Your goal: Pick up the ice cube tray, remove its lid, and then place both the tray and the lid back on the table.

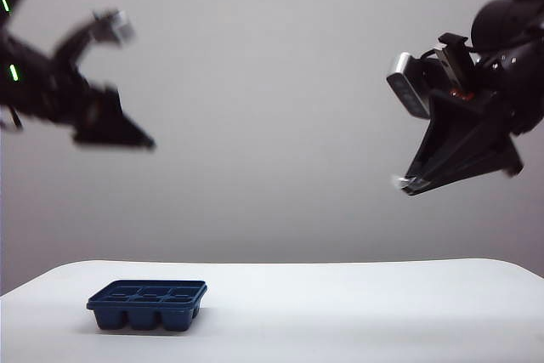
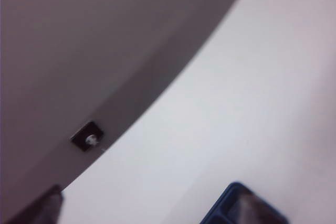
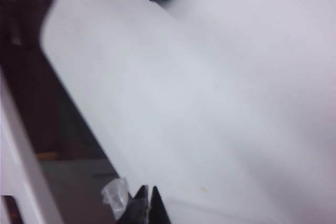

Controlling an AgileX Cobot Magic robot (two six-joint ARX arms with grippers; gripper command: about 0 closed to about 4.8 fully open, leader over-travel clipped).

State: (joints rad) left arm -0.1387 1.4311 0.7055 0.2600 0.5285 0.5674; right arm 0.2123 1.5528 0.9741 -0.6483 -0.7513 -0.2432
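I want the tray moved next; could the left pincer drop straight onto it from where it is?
Probably yes: the left pincer hangs high above the ice cube tray, which sits alone on the table with nothing between them.

— Where's my outside camera?
— Low, level with the table (image 1: 357, 312), facing the wall. My wrist cameras look down from high; all three share the blue tray (image 1: 147, 303).
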